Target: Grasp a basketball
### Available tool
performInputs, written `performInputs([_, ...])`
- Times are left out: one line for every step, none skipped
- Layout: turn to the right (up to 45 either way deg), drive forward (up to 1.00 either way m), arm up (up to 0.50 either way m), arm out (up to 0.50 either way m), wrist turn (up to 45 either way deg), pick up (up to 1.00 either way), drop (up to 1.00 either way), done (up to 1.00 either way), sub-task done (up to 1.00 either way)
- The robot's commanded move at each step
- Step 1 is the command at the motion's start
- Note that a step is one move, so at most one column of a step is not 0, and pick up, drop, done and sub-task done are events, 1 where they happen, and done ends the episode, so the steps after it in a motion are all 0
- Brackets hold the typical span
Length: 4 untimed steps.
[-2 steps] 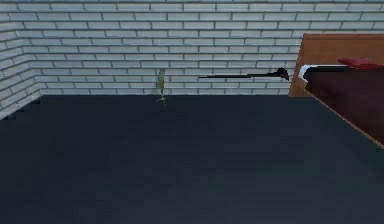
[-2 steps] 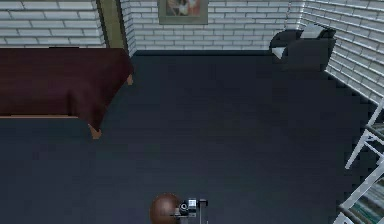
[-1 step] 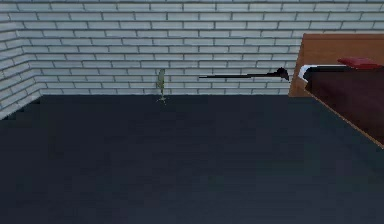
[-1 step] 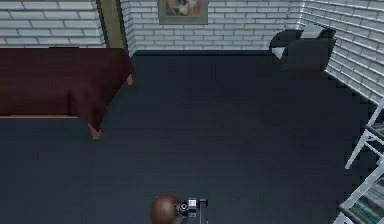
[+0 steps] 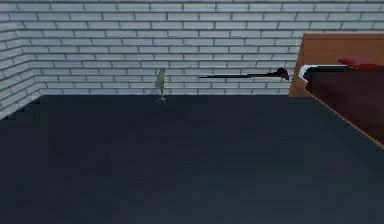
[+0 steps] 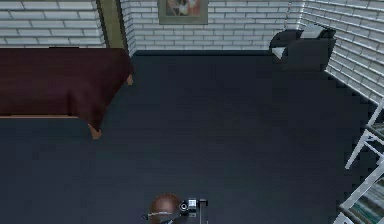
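Observation:
At the bottom edge of the arm side view, a brownish-orange round blob [image 6: 160, 208], possibly the basketball, is cut off by the frame. The gripper [image 6: 178, 208] shows just right of it as a dark body with small white marked squares. The blob sits right at the gripper's far end above the dark floor. I cannot tell whether the gripper holds it or whether it rests on the floor.
A bed with a dark red cover [image 6: 55, 80] and wooden headboard [image 5: 335, 60] stands by the brick wall. A dark armchair [image 6: 300, 45] fills the far corner. A white chair frame [image 6: 368, 150] stands at the right edge. A small greenish object [image 5: 160, 85] sits by the wall.

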Motion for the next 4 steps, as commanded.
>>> performInputs([0.0, 0.00, 0.00, 0.00, 45.0, 0.00, 0.00, 0.00, 0.00])
performInputs([0.0, 0.00, 0.00, 0.00, 6.0, 0.00, 0.00, 0.00, 0.00])
performInputs([0.0, 0.00, -0.30, 0.00, 0.0, 0.00, 0.00, 0.00, 0.00])
performInputs([0.0, 0.00, 0.00, 0.00, 0.0, 1.00, 0.00, 0.00, 0.00])
